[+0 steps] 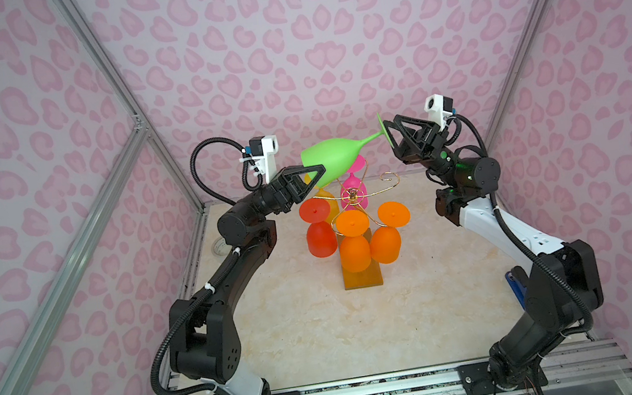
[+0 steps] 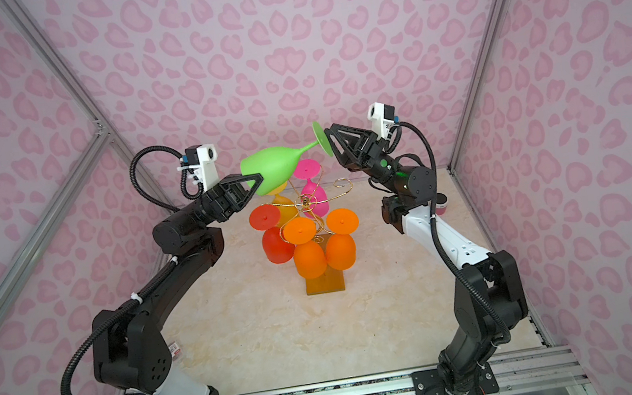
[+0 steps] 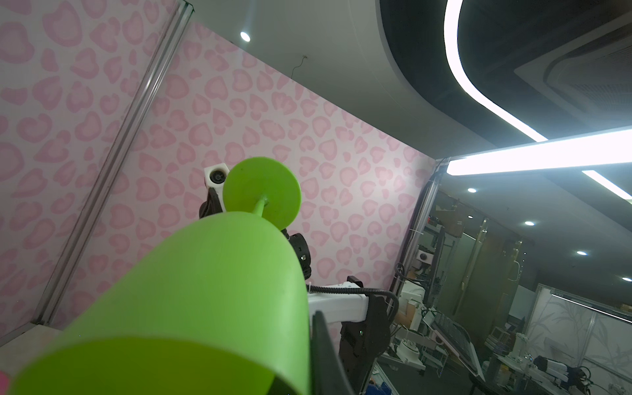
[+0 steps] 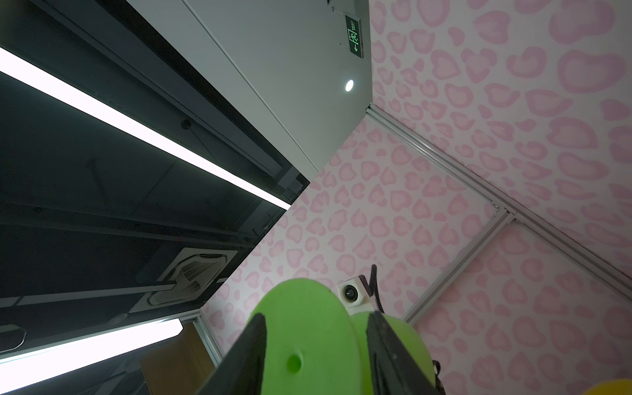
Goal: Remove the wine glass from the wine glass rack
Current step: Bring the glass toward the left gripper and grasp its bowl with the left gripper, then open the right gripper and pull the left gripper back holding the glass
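- The left fingers were clamped on the wall of the bowl near its mouth, and so carried the green wine glass.
- From that grip the glass lay on its side in the air. Its stem ran away from the left fingers to the foot, which stood just in front of the right fingers.
- In the right wrist view the right fingers stood apart, one on each side of the foot disc. Whether either one touched it could not be told.
- The glass looked like smooth, stiff plastic, probably light and slippery. A pinch on the thin wall alone might have let it swivel, so a hold on the bowl seemed safest. The thin stem looked like the weakest part.
- Below both pairs of fingers stood the wine glass rack, and the green glass was clear of its gold wires. The other glasses, red, orange, pink and yellow, hung there upside down.
- Farthest below lay the table.
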Robot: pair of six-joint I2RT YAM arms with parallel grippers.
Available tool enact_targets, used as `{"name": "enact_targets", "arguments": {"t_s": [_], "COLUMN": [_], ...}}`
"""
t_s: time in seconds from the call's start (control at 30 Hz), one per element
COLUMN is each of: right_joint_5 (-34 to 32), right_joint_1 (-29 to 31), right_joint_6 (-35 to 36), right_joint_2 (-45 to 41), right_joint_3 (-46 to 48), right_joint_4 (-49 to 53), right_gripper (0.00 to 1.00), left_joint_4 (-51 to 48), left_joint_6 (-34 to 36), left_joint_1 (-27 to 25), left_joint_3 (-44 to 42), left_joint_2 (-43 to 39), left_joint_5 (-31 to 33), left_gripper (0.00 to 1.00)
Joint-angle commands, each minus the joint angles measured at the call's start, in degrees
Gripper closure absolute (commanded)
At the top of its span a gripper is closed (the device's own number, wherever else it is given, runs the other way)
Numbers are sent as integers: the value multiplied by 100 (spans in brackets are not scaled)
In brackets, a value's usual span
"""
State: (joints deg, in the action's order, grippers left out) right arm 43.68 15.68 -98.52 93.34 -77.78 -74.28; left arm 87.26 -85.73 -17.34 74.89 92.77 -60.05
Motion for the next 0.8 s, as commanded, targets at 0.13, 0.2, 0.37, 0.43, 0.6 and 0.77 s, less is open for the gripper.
{"name": "enact_targets", "arguments": {"t_s": [0.13, 0.2, 0.37, 0.43, 0.6, 0.77], "right_joint_5": [318, 356, 237, 178, -131, -363], "right_joint_1": [-443, -608, -1072, -1234, -1529, -1619], "right_joint_6": [847, 1301, 2470, 2847, 4052, 4720], "right_joint_2": [-529, -780, -1453, -1713, -2256, -2507], "right_joint_3": [480, 674, 1081, 1206, 1268, 1289], "right_joint_4": [626, 1177, 2901, 3466, 5143, 6053], "right_gripper": [44, 43, 40, 37, 34, 34], "left_joint_4": [-1636, -2485, -5590, -7336, -10129, -11398], "left_joint_6": [1759, 2440, 4929, 6287, 8151, 8697], "left_joint_1": [-225, -321, -617, -840, -1767, -2839], "left_joint_3": [-298, -350, -305, -223, -19, -267], "left_joint_2": [-867, -1129, -1923, -2278, -2840, -3107], "left_joint_5": [-530, -599, -468, -14, 1365, 2921], "left_gripper": [99, 99, 99, 99, 99, 99]}}
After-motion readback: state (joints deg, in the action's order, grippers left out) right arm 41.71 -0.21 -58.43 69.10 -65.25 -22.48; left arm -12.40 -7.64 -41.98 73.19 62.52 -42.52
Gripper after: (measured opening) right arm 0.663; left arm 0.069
